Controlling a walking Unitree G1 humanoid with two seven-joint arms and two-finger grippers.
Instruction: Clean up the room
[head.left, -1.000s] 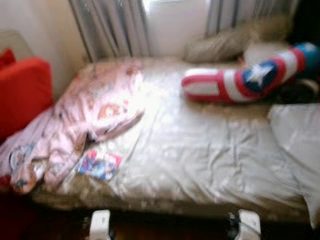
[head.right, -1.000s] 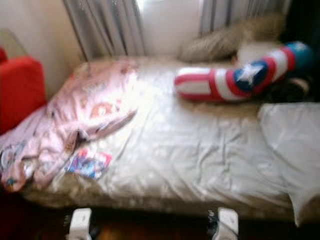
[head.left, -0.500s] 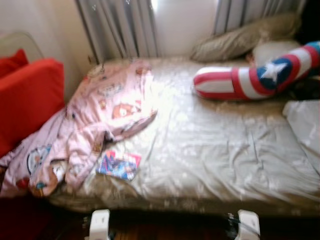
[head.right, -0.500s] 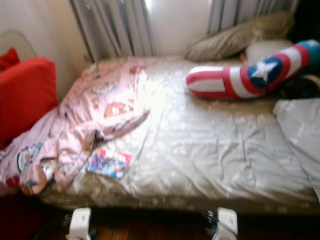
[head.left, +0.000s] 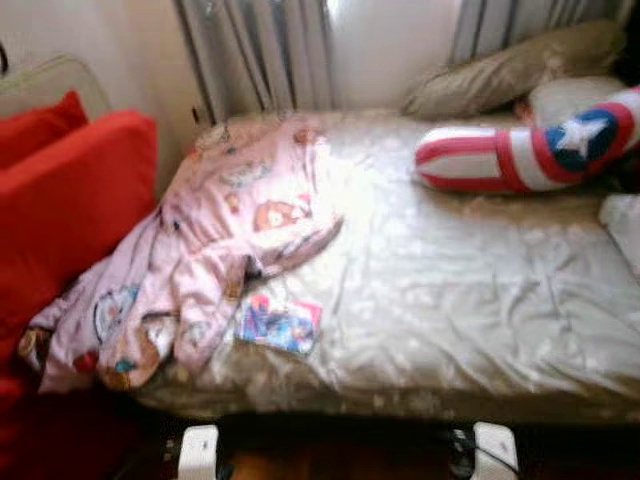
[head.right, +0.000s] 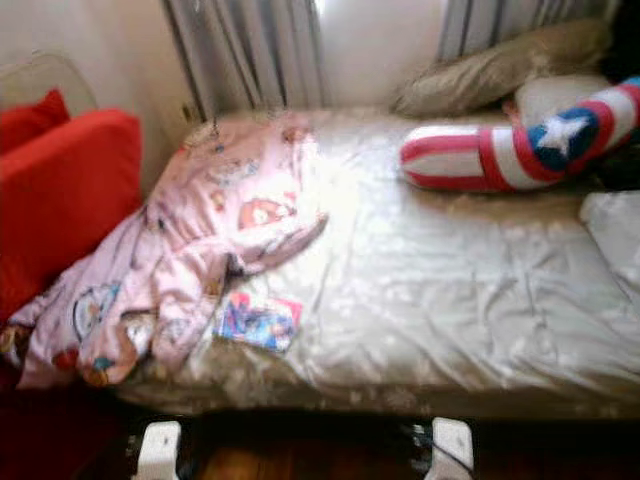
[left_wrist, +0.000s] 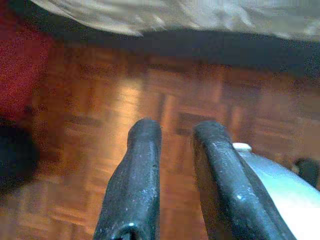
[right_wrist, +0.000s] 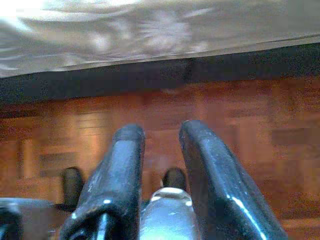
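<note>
A pink blanket (head.left: 215, 255) printed with cartoon figures lies crumpled on the left part of a bed (head.left: 470, 290), its lower end spilling over the near left corner toward the floor. Just beside the blanket's lower edge, near the front of the bed, a small colourful booklet (head.left: 279, 324) lies flat on the pale, wrinkled sheet. At the far right of the bed rests a long pillow (head.left: 530, 150) in red and white stripes with a blue patch and white star. Behind it, against the wall, leans a tan cushion (head.left: 515, 70), touching a paler cushion (head.left: 565, 97) to its right. A white pillow (head.right: 612, 225) lies at the bed's right edge. Grey curtains (head.left: 260, 55) hang behind the bed, with bright window light between them. To the left of the bed stands a red couch (head.left: 70, 210), touching the hanging blanket.

The left gripper (left_wrist: 172, 132) hangs low in front of the bed, above a wooden parquet floor (left_wrist: 100, 125); its jaws stand slightly apart and hold nothing. The right gripper (right_wrist: 157, 132) also hangs low over the floor by the bed's front edge, its jaws slightly apart and empty. The picture is somewhat blurred.
</note>
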